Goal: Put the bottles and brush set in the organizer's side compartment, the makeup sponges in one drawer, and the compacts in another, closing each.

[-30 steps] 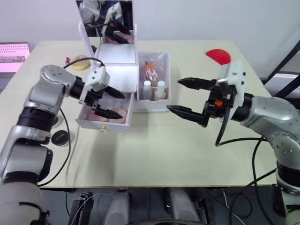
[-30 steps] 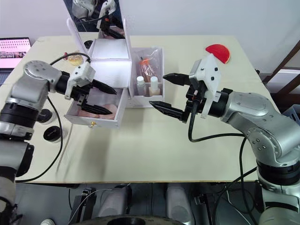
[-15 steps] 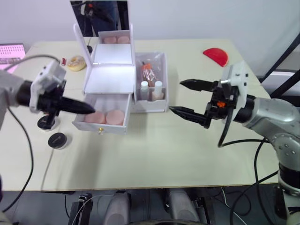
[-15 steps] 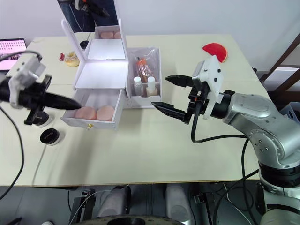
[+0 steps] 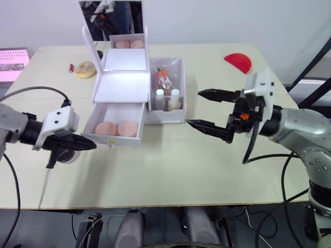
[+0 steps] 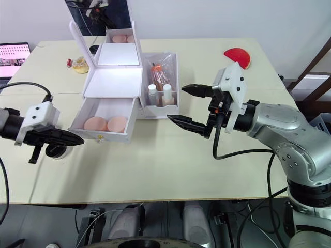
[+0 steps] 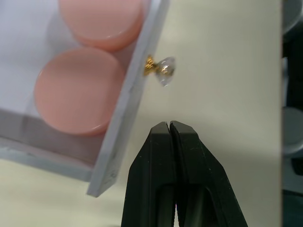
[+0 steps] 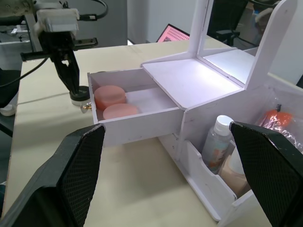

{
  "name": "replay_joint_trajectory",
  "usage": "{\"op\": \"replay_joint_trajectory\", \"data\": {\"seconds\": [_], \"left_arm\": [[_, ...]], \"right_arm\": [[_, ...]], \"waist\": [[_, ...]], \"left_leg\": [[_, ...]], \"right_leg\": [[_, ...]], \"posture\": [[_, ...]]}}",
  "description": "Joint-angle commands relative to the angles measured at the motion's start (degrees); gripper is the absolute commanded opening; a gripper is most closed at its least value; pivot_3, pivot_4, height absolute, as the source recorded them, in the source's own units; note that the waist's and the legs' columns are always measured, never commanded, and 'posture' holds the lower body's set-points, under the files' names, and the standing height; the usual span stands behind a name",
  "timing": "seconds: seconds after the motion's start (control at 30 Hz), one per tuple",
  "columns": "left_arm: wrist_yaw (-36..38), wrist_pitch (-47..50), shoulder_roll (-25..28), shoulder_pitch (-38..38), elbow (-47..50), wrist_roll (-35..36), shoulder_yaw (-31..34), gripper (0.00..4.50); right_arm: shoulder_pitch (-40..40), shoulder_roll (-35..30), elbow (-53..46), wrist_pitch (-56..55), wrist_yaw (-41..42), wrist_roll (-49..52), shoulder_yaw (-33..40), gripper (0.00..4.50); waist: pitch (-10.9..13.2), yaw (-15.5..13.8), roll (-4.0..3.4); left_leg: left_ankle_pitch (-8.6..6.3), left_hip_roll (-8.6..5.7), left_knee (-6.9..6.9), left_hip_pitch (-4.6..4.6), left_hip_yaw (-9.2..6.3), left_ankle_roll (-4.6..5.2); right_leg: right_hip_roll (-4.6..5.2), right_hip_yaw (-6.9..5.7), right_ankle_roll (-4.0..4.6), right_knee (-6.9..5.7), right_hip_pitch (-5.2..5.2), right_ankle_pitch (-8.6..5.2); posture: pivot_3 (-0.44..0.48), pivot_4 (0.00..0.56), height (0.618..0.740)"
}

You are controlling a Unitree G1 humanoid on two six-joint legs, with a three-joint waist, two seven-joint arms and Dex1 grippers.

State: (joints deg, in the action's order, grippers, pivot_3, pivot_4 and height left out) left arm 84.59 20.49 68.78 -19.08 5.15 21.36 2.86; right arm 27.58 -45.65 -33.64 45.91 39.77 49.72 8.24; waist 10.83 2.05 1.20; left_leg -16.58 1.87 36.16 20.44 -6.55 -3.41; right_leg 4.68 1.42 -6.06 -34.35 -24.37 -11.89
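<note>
Two sponges in open drawer, knob ahead

Two pink sponges (image 5: 117,128) lie in the pulled-out drawer (image 5: 111,139). Left tool (image 7: 169,126) pinched closed, just short of the knob (image 7: 163,72). Right tool (image 5: 209,110) spread wide, empty. Drawer looks light, slides easily; push the front near the knob.

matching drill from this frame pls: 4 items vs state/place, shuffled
1. left gripper
2. right gripper
3. pink sponges
4. white-capped bottles

A. standing in the side compartment
B. open, over bare table
C. shut, near the drawer knob
D. lying in the open drawer

Pairs: 1-C, 2-B, 3-D, 4-A
</note>
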Motion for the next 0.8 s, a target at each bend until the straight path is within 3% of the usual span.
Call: {"op": "replay_joint_trajectory", "data": {"seconds": [0.03,0.43,0.8], "left_arm": [[-1.4,-0.3,-1.2,-2.5,0.8,-0.5,-0.4,0.1],[-13.2,1.0,-14.2,-16.2,-8.3,-8.3,-7.5,0.1],[-20.0,-4.1,-22.9,-22.1,-17.6,-13.1,-8.4,0.1]], "right_arm": [[0.1,-0.8,-1.5,-0.2,-0.2,0.9,2.0,4.5],[0.2,-0.6,-2.1,-0.2,-1.8,1.7,1.7,4.5],[0.2,-0.8,-2.2,-0.3,-2.2,1.7,1.4,4.5]], "waist": [[0.0,-0.1,0.01],[0.0,-1.1,0.01],[0.0,-1.3,0.02]], "left_leg": [[0.0,0.0,0.01,0.02,0.0,0.0],[0.0,0.0,0.06,-0.03,0.0,0.0],[0.01,-0.01,0.08,0.02,0.0,-0.01]], "right_leg": [[0.0,0.0,0.0,0.0,0.0,0.0],[-0.02,0.0,0.0,-0.04,0.02,0.04],[-0.01,0.0,-0.17,-0.01,0.02,0.14]], "posture": [[0.0,0.15,0.739],[0.0,0.15,0.739],[0.0,0.15,0.739]]}}
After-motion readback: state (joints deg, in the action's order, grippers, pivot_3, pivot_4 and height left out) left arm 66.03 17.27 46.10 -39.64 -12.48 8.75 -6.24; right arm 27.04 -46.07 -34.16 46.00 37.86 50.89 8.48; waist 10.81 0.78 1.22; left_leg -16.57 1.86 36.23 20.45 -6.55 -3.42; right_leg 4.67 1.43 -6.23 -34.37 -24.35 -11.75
